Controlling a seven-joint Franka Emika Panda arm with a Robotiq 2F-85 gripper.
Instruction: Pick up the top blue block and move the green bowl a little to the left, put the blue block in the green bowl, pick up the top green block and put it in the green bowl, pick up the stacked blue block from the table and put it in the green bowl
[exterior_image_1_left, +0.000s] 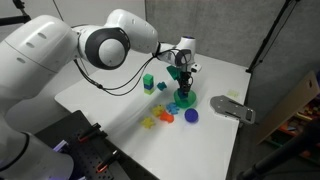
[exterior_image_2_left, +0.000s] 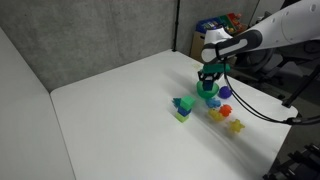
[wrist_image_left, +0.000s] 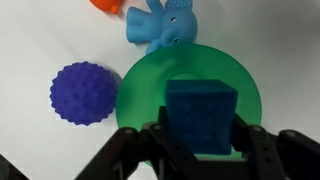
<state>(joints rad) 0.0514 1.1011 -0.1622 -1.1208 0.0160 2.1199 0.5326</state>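
My tool (wrist_image_left: 202, 142) is clamped on the blue block (wrist_image_left: 201, 108), held directly over the green bowl (wrist_image_left: 138, 95) (spiky blue ball (wrist_image_left: 84, 93) just beside it), so a release should drop it inside.

Orange toy (wrist_image_left: 105, 5) half beyond wrist view's top edge; green bowl (wrist_image_left: 140, 95) partly behind blue block (wrist_image_left: 202, 112).

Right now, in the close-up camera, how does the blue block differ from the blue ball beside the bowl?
Shape: the block is a flat-faced cube; the ball is round and bumpy. Colour: the block is plain blue, the ball leans violet. State: the block is held between the fingers over the bowl; the ball lies free on the table. Both are bluish.
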